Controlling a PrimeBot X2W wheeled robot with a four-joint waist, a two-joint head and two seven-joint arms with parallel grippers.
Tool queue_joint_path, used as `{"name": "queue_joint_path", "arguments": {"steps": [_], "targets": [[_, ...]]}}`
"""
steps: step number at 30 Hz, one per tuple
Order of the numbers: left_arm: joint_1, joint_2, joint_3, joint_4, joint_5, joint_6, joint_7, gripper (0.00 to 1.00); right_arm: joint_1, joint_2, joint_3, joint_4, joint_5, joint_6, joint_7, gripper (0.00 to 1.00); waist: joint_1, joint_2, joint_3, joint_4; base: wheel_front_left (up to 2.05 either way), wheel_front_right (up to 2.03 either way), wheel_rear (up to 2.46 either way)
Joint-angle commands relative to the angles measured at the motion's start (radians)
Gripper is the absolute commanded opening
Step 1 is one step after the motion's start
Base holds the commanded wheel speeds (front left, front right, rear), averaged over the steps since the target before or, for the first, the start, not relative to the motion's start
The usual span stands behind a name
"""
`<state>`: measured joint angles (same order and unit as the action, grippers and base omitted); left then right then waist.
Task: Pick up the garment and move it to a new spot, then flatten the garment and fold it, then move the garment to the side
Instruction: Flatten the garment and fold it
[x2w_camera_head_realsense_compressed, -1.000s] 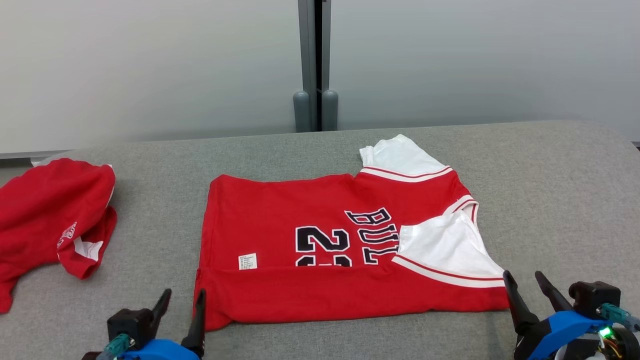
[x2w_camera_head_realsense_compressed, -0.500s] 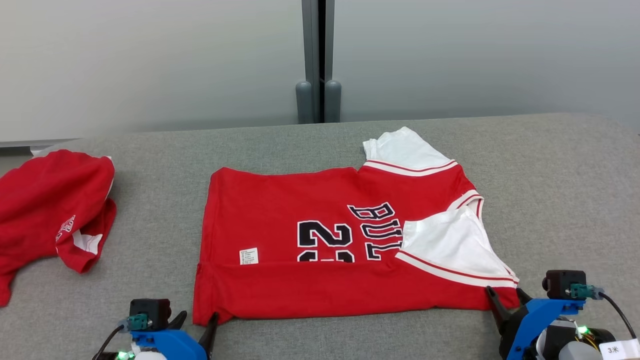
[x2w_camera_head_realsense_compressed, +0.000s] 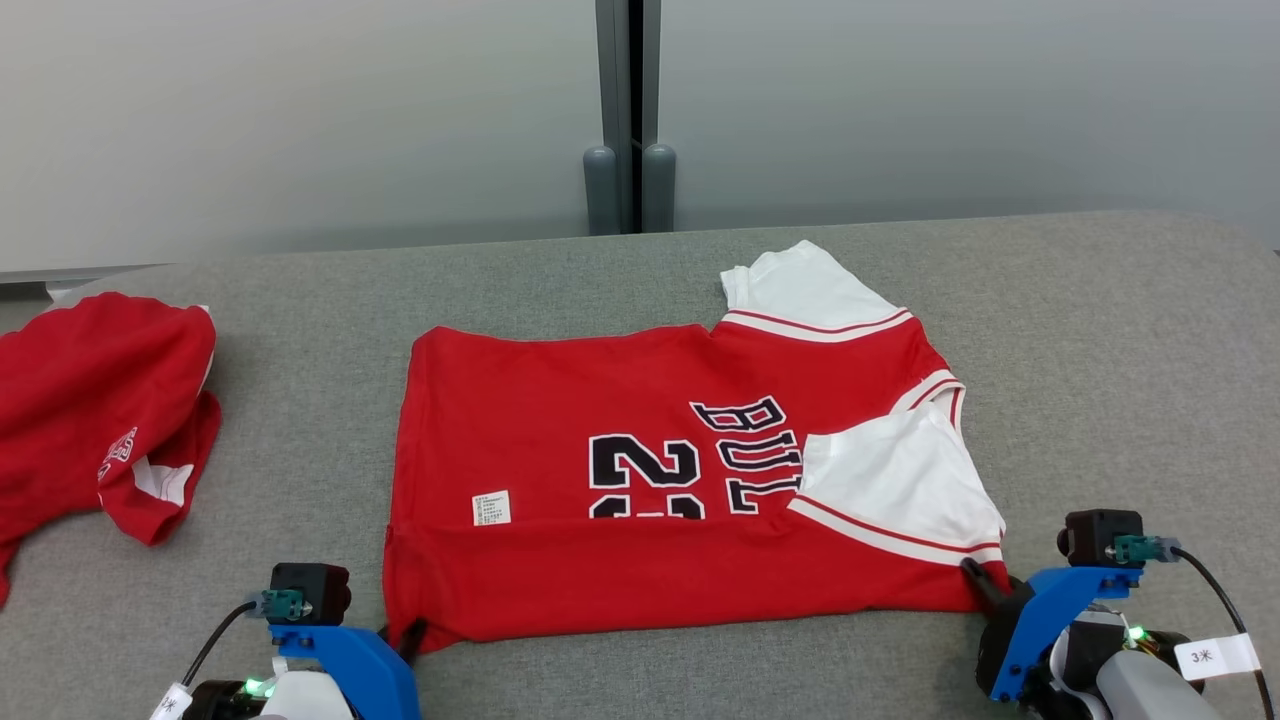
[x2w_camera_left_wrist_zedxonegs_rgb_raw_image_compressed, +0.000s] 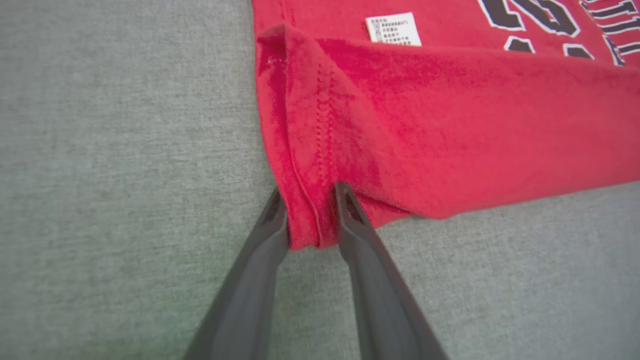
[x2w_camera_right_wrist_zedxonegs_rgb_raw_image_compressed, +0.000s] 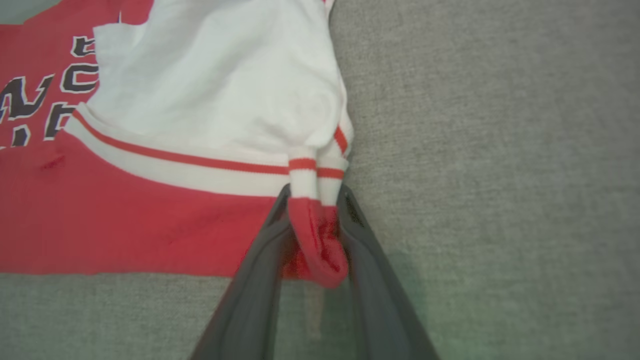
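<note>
2 grippers are at the near edge of the garment (x2w_camera_head_realsense_compressed: 650, 480), 1 at each near corner. You will find the red jersey lying flat near the middle of the grey fabric surface (x2w_camera_head_realsense_compressed: 1100, 350). Its near strip is folded up over the body, and that fold hides the lower part of the black number and lettering. A white label (x2w_camera_head_realsense_compressed: 491, 507) sits just above the fold line, toward the left side.

Look at the left wrist view. The left gripper (x2w_camera_left_wrist_zedxonegs_rgb_raw_image_compressed: 310, 200) has its 2 dark fingers pressed on either side of the near left corner. The stitched hem fills the gap between them, so this gripper is closing on the cloth.

In the right wrist view, the right gripper (x2w_camera_right_wrist_zedxonegs_rgb_raw_image_compressed: 316, 197) is closing on a bunched nub of red fabric and striped trim at the near right corner. That nub lies just below the white sleeve (x2w_camera_right_wrist_zedxonegs_rgb_raw_image_compressed: 215, 85), which is laid across the jersey's front.

A second red garment (x2w_camera_head_realsense_compressed: 100, 400) lies crumpled at the left end of the surface, well apart from the jersey you are taking hold of.
</note>
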<state>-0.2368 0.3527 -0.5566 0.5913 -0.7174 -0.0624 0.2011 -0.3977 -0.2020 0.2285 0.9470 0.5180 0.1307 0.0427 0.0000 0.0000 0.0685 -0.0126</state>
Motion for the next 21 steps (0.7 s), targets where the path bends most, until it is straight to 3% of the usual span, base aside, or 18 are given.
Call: {"name": "queue_joint_path", "arguments": {"steps": [1, 9, 15, 21], "targets": [[-0.004, -0.002, -0.004, 0.008, -0.005, -0.007, 0.010, 0.00, 0.021, 0.015, 0.019, 0.020, 0.006, 0.000, 0.009, 0.00, 0.0000, 0.0000, -0.001, -0.001, 0.00, 0.00, 0.00], [0.021, 0.042, 0.009, -0.036, -0.035, -0.023, 0.028, 0.00, 0.019, -0.048, 0.062, -0.034, 0.086, -0.001, -0.006, 0.00, 0.0000, 0.0000, -0.018, 0.005, 0.00, 0.00, 0.00], [0.069, 0.094, 0.016, -0.139, -0.050, 0.000, 0.068, 0.00, 0.059, -0.116, 0.092, -0.118, 0.143, -0.001, 0.017, 0.00, 0.0000, 0.0000, -0.035, 0.010, 0.00, 0.00, 0.00], [0.147, 0.139, 0.008, -0.274, -0.081, 0.026, 0.151, 0.00, 0.144, -0.170, 0.128, -0.241, 0.222, -0.001, 0.128, 0.00, 0.0000, 0.0000, -0.051, 0.015, 0.00, 0.00, 0.00]]}}
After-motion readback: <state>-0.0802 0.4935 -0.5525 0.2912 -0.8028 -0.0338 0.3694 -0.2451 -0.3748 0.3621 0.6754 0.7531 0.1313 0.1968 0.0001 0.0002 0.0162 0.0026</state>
